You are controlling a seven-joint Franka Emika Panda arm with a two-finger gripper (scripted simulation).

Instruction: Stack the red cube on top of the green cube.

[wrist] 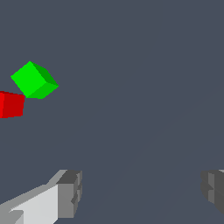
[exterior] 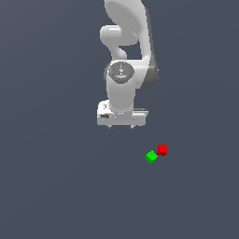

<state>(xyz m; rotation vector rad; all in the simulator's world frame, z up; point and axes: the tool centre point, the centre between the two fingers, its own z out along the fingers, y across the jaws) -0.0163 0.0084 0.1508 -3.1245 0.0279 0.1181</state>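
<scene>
The small bright green plain cube (wrist: pixel 34 79) lies on the flat dark grey floor (wrist: pixel 144 87), and the small bright red plain cube (wrist: pixel 11 104) sits just beside it, partly cut by the picture's edge. The gripper (wrist: pixel 142 194) has its two grey fingertips (wrist: pixel 70 192) wide apart, with nothing between them.

1. In the exterior view, the arm (exterior: pixel 123 70) is seen from high and far, with the green cube (exterior: pixel 151 157) small below it.
2. In the wrist view, the green cube (wrist: pixel 34 80) is seen from close above, past the fingers (wrist: pixel 68 194).
3. The green cube and the red cube (exterior: pixel 162 150) are shared by both views.
</scene>
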